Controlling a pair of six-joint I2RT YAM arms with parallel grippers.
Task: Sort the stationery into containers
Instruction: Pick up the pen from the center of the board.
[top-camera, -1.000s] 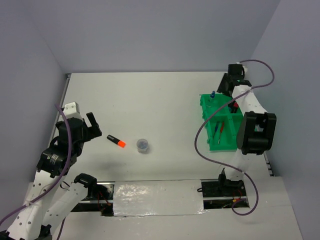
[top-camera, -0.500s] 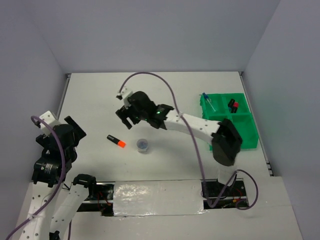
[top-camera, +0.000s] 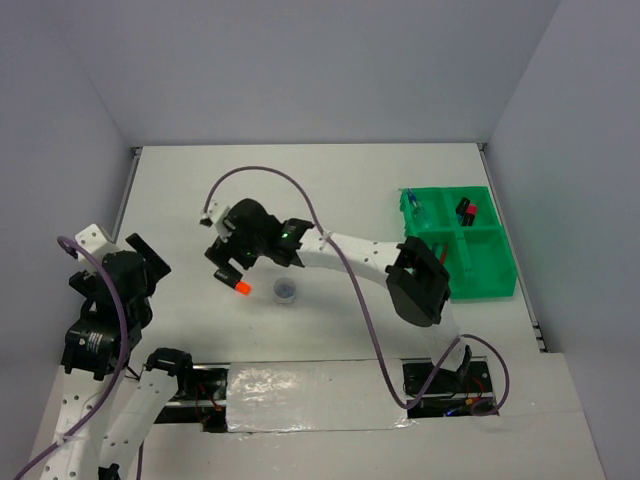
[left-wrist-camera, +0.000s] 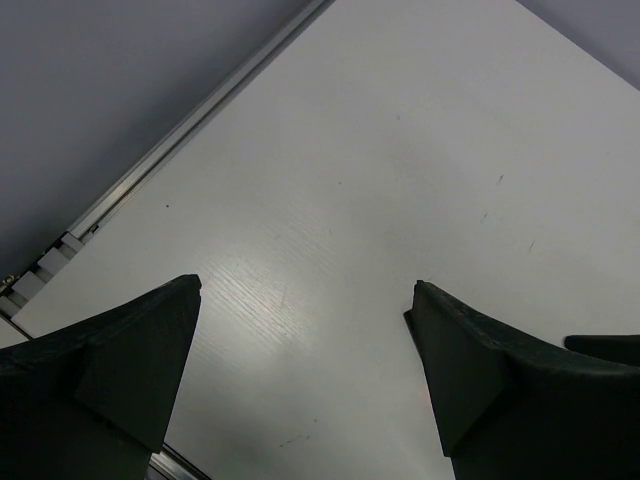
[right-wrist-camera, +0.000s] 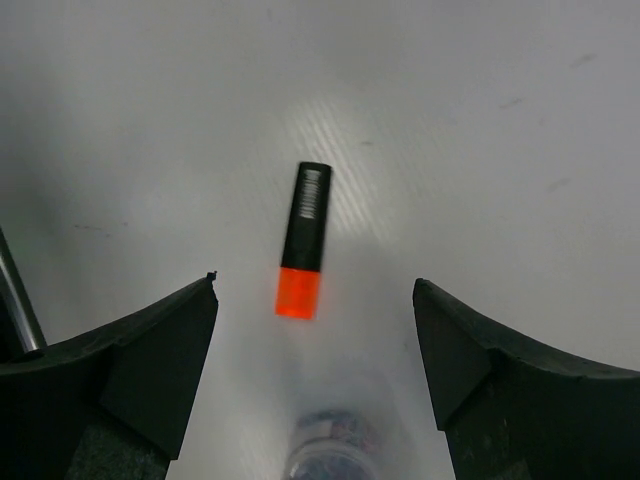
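1. Step in hand: pickup of orange-capped highlighter (right-wrist-camera: 303, 238), flat on counter (top-camera: 330, 190), just at 9 o'clock of round jar (top-camera: 286, 290).
2. Right fingers (right-wrist-camera: 140, 370) spread wide, empty, hovering astride it.
3. Left fingers (left-wrist-camera: 110, 370) released, holding nothing, at counter's 8 o'clock.
4. Next, probably: lower, clench on barrel, carry to green tray (top-camera: 482, 294) at 3 o'clock.

Black highlighter (right-wrist-camera: 303, 240), orange cap, lies flat near the round clear jar (top-camera: 285, 290) — the green tray (top-camera: 488, 262) well apart.

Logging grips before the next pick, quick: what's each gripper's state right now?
Left gripper: open, empty.
Right gripper: open, empty, over the short black highlighter with an orange cap.
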